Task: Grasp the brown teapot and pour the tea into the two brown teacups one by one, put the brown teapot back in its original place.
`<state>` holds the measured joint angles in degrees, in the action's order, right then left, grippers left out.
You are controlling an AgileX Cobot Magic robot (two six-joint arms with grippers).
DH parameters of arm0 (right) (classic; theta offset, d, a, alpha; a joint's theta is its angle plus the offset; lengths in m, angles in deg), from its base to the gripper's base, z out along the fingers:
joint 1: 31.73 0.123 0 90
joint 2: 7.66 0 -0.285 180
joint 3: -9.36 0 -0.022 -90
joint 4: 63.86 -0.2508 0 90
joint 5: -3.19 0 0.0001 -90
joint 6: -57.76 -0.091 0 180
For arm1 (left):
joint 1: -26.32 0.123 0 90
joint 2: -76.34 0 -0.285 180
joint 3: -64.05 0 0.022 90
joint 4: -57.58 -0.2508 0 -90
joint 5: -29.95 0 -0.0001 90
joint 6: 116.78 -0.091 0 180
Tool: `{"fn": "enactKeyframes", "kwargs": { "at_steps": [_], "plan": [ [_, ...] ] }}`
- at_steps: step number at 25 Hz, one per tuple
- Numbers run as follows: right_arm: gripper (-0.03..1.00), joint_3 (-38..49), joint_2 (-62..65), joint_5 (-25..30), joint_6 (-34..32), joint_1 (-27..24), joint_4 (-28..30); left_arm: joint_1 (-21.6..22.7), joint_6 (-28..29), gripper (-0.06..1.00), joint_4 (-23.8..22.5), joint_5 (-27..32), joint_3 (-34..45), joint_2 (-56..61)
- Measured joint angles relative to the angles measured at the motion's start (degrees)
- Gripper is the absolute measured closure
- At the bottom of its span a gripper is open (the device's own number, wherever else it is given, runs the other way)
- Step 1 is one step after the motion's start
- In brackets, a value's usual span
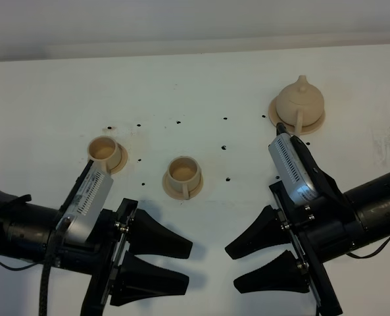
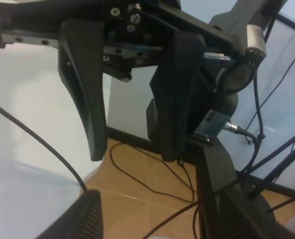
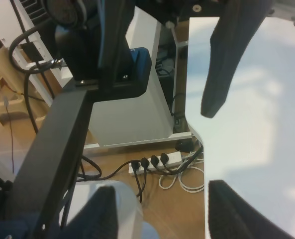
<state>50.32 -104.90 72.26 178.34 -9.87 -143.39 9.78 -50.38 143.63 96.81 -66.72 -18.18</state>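
The brown teapot [image 1: 300,100] stands upright on its round tan disc [image 1: 277,107] at the back right of the white table. The two brown teacups stand on their saucers, one at the left [image 1: 104,150] and one nearer the middle [image 1: 182,172]. My left gripper [image 1: 187,265] is open and empty near the front edge, below the middle cup. My right gripper [image 1: 233,267] is open and empty, facing the left one, well in front of the teapot. Neither wrist view shows the teapot or the cups; each shows its own blurred fingertips [image 2: 87,214] [image 3: 105,204].
Small black dots [image 1: 224,147] mark the table between the cups and the teapot. The left wrist view shows the opposite arm's black gripper fingers [image 2: 85,94]. Both wrist views show the table edge [image 3: 199,144], with floor and cables beyond; the right one also shows a power strip [image 3: 154,162].
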Motion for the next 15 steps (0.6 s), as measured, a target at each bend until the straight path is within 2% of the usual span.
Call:
{"fn": "enactKeyframes", "kwargs": {
  "at_steps": [12,15],
  "plan": [
    [0.56,0.0,0.0,0.0,-1.1,0.0,0.0,0.0,-1.6,0.46,1.1,0.0,0.0,0.0],
    [0.56,0.0,0.0,0.0,-1.1,0.0,0.0,0.0,-3.8,0.46,1.2,-0.1,0.0,0.0]
  ]
}}
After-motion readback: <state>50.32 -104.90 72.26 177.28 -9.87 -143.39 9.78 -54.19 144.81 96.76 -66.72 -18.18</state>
